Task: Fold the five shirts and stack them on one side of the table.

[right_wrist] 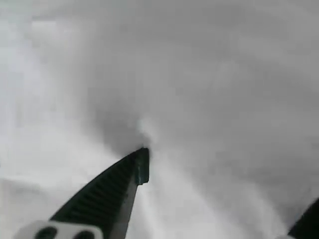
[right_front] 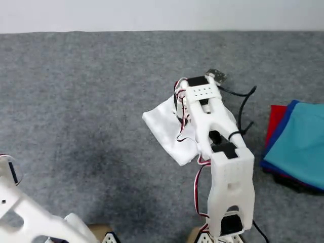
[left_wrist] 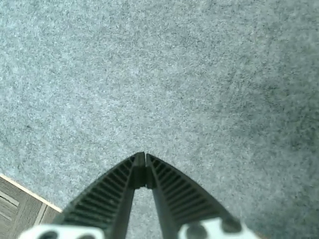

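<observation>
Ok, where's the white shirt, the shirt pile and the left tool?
white shirt (right_front: 161, 126), high view, its bare flat part.
shirt pile (right_front: 302, 142), high view, the teal top layer.
left tool (left_wrist: 145, 159), left wrist view, where its tips meet.

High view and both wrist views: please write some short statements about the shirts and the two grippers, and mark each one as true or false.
1. The white shirt lies partly under the right arm. True.
2. The stack has a red shirt on top. False: a teal shirt is on top, and the red shirt shows lower down.
3. The left gripper is shut over the bare grey table. True.
4. The right gripper is shut. False: its fingers stand wide apart over white fabric.
5. The white shirt touches the stack. False: grey table shows between them.
</observation>
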